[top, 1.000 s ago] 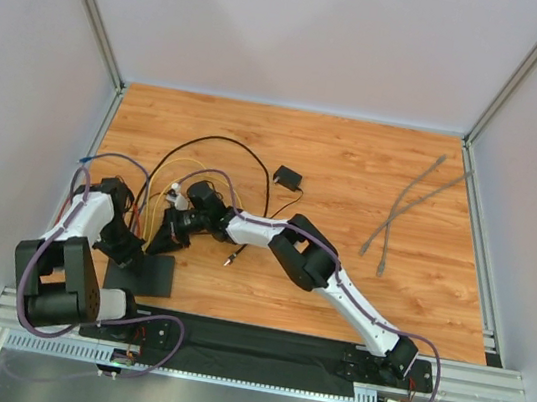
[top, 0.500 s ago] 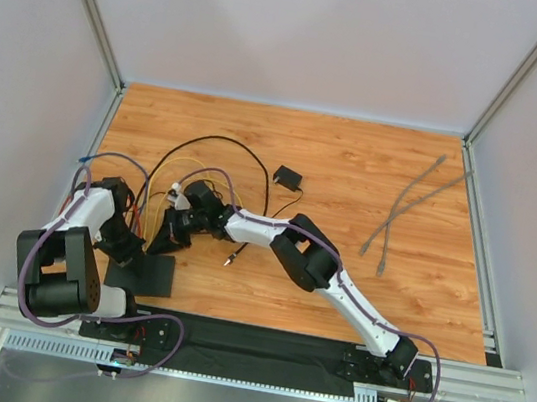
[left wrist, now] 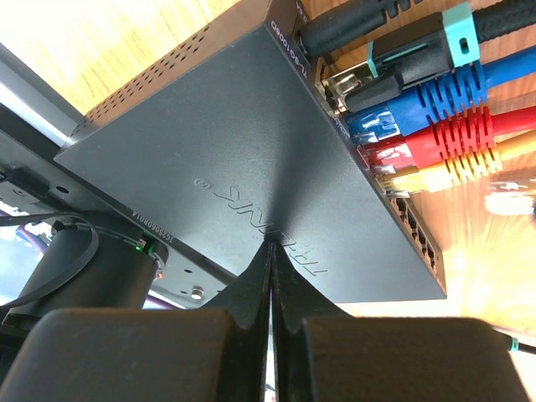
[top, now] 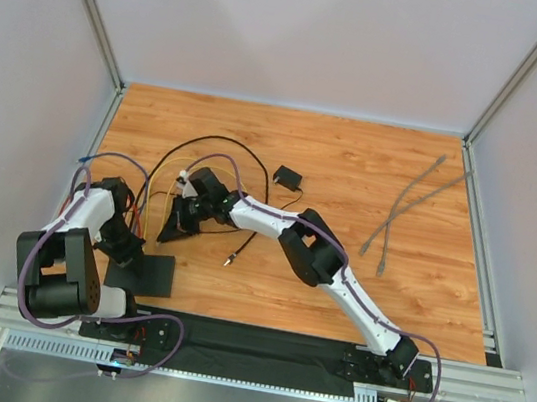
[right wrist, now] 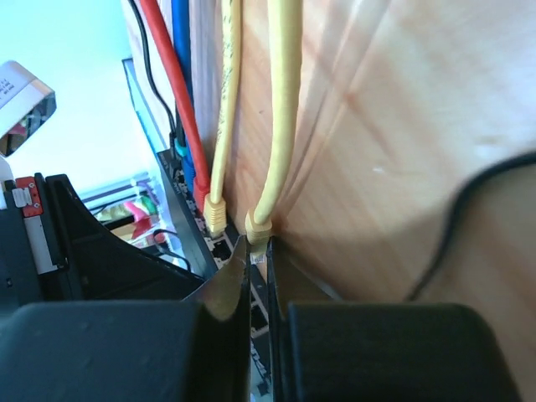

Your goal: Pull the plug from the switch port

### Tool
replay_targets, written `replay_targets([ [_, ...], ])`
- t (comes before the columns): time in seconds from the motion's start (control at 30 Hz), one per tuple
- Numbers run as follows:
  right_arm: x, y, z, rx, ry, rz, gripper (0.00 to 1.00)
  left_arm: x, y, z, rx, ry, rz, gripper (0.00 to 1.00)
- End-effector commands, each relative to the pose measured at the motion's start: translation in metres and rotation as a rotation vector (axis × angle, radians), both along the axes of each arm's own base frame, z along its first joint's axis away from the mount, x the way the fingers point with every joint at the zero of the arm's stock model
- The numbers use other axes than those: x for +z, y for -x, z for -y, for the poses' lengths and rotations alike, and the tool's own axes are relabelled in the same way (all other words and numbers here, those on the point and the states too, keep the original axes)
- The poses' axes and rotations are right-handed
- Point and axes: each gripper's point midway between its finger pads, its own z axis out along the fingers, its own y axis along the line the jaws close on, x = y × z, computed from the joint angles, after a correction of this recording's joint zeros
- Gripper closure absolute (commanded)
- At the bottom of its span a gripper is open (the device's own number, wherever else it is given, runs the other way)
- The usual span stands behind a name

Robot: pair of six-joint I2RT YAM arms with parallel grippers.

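- Plug (right wrist: 256, 224), the pale end of a yellow cable (right wrist: 280, 100), sits between the fingertips of the right gripper (right wrist: 258, 253). The jaws are narrow and pinched on it, a little way out from the socket edge of the switch (left wrist: 234, 167). It has cleared its socket.
- It looks small, light and made of hard plastic, probably with a brittle latch tab, and the cable behind it is limp. The sound hold is on the plug's body, with the tab squeezed and the pull straight along the cable's line. Pulling on the cable itself would be the wrong hold.
- The switch lies flat at the near left of the tabletop (top: 353, 173). It looks light enough to slide toward the pull unless it is held down.
- On it the left gripper (left wrist: 270, 251) has its jaws together, with the tips on the switch's top face, apparently pinning it.
- The socket row is the only thing here that holds others. From one end it carries a black plug (left wrist: 352, 25), a teal-tagged plug (left wrist: 394, 71), a blue plug (left wrist: 419, 100), a red plug (left wrist: 419, 142) and a yellow plug (left wrist: 419, 177). The sockets beyond these stand empty in the left wrist view.
- In the right wrist view a yellow plug is seated just beside the gripped one, so the jaws have little room on that side.
- The adapter (top: 287, 177) and the grey cables (top: 411, 197) lie well apart from the switch.
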Motion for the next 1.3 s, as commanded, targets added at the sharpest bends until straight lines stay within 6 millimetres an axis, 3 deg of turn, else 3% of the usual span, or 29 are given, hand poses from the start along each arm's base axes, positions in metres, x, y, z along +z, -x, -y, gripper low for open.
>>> replay_targets([
  [0.0,0.006,-0.016,0.014,-0.006,0.074,0.132,1.0,-0.01,0.001,-0.018,-0.012,-0.093,0.004,1.0],
  [0.07,0.043,-0.019,0.018,0.017,0.042,0.185,1.0,-0.004,-0.006,-0.017,-0.043,-0.076,0.047,1.0],
  [0.1,0.071,-0.018,0.026,0.025,0.038,0.211,1.0,-0.001,-0.011,-0.012,-0.051,-0.05,0.076,1.0],
  [0.2,0.11,-0.014,0.044,0.022,0.024,0.213,1.0,0.013,-0.017,-0.012,-0.06,-0.056,0.162,1.0],
  [0.23,0.146,-0.014,0.051,0.018,-0.012,0.257,1.0,0.021,-0.021,-0.012,-0.073,-0.063,0.216,1.0],
  [0.27,0.159,-0.012,0.061,0.018,-0.006,0.25,1.0,0.025,-0.022,-0.012,-0.073,-0.07,0.235,1.0],
  [0.3,0.19,-0.009,0.069,0.015,-0.045,0.274,1.0,0.034,-0.022,-0.013,-0.073,-0.082,0.261,1.0],
  [0.33,0.206,-0.009,0.076,0.009,-0.06,0.275,1.0,0.038,-0.024,-0.014,-0.072,-0.09,0.282,1.0],
  [0.4,0.248,-0.007,0.098,-0.005,-0.101,0.293,1.0,0.049,-0.03,-0.015,-0.077,-0.102,0.327,1.0],
  [0.47,0.274,-0.012,0.12,-0.031,-0.114,0.307,1.0,0.055,-0.034,-0.019,-0.093,-0.119,0.343,1.0],
  [0.5,0.299,-0.012,0.134,-0.053,-0.139,0.337,1.0,0.059,-0.038,-0.021,-0.098,-0.129,0.355,1.0],
  [0.6,0.331,-0.034,0.183,-0.169,-0.121,0.342,1.0,0.063,-0.042,-0.026,-0.13,-0.15,0.372,1.0],
  [0.63,0.332,-0.042,0.198,-0.204,-0.106,0.328,1.0,0.064,-0.044,-0.026,-0.145,-0.149,0.378,1.0],
  [0.67,0.33,-0.065,0.228,-0.286,-0.069,0.316,1.0,0.065,-0.044,-0.023,-0.154,-0.131,0.386,1.0],
  [0.7,0.338,-0.071,0.247,-0.329,-0.059,0.333,1.0,0.065,-0.046,-0.021,-0.157,-0.122,0.403,1.0],
  [0.8,0.319,-0.107,0.317,-0.481,0.062,0.34,1.0,0.069,-0.05,-0.015,-0.153,-0.095,0.441,1.0],
  [0.83,0.311,-0.115,0.333,-0.51,0.091,0.329,1.0,0.07,-0.051,-0.015,-0.151,-0.096,0.443,1.0],
  [0.87,0.296,-0.128,0.363,-0.576,0.143,0.292,1.0,0.071,-0.052,-0.013,-0.155,-0.08,0.448,1.0],
  [0.93,0.275,-0.139,0.395,-0.627,0.212,0.281,1.0,0.075,-0.056,-0.015,-0.169,-0.089,0.451,1.0],
  [0.97,0.253,-0.147,0.42,-0.678,0.264,0.243,1.0,0.077,-0.057,-0.021,-0.169,-0.119,0.446,1.0],
  [1.03,0.228,-0.152,0.443,-0.709,0.31,0.21,1.0,0.086,-0.062,-0.026,-0.184,-0.148,0.464,1.0],
  [1.07,0.202,-0.154,0.459,-0.728,0.328,0.151,1.0,0.091,-0.065,-0.031,-0.19,-0.175,0.47,1.0],
  [1.17,0.158,-0.149,0.477,-0.726,0.381,0.063,1.0,0.098,-0.064,-0.045,-0.21,-0.246,0.457,1.0],
  [1.2,0.131,-0.139,0.478,-0.7,0.412,-0.001,1.0,0.102,-0.064,-0.049,-0.22,-0.268,0.457,1.0],
  [1.27,0.104,-0.131,0.483,-0.678,0.461,-0.03,1.0,0.107,-0.064,-0.057,-0.223,-0.319,0.455,1.0],
])
